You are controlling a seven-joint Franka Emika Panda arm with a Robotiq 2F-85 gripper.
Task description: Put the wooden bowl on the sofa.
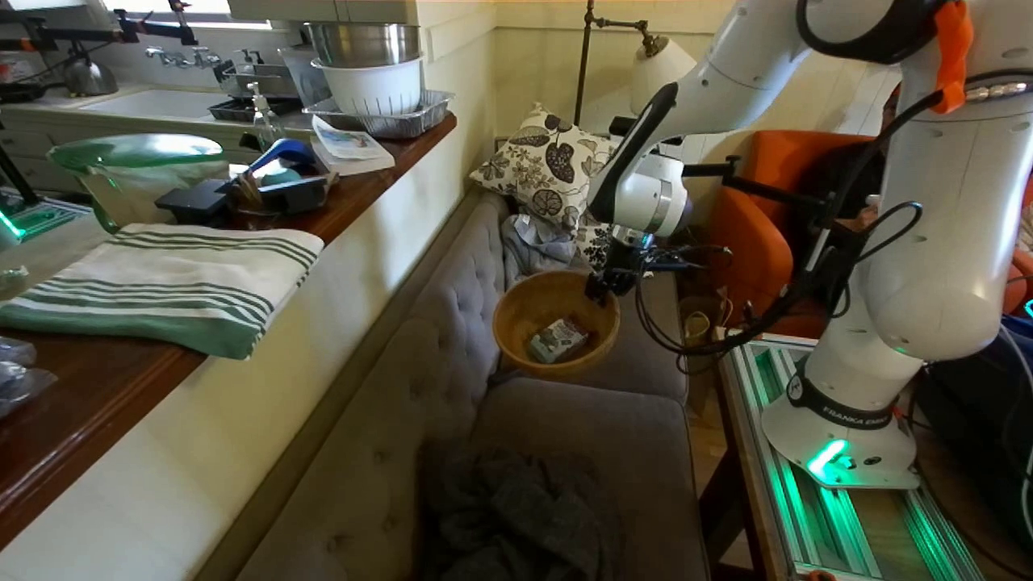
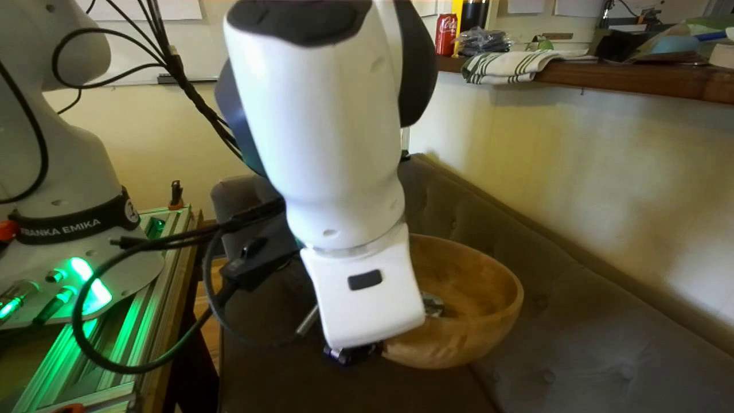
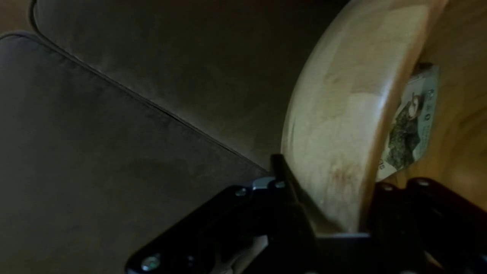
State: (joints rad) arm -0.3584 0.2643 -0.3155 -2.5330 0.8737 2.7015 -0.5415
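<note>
At far left in an exterior view we note a white sink (image 1: 153,103) below a wall faucet (image 1: 181,56). Nearer, a dark red-brown wooden ledge (image 1: 105,391) carries a folded cream towel (image 1: 161,278) with green stripes; at its far end a steel vessel (image 1: 363,44) sits on a white slotted tub (image 1: 375,89), which stands in a foil tray (image 1: 432,109). Below the ledge a cream wall (image 1: 307,347) runs down to the sofa (image 1: 581,428): grey-brown, back button-tufted, seat cushions flat, seam visible between them. A dark grey cloth (image 1: 524,516) lies bunched on the near seat; a floral pillow (image 1: 549,161) leans at the far end.

Near the tufted back, over the seat, we find the wooden bowl (image 1: 557,300), with 1 printed packet (image 1: 558,340) inside. We cannot tell whether the bowl's underside touches the cushion. The gripper (image 1: 604,289) is clamped on the bowl's rim: in the wrist view we see 1 finger (image 3: 281,171) against the outer wall, the opposing finger inside.

Further right we record a white lampshade (image 1: 658,73), then an orange armchair (image 1: 750,234) beyond the robot arm (image 1: 742,81). At far right the robot base (image 1: 843,440) stands on a metal-railed table (image 1: 787,492); we log green light on both.
</note>
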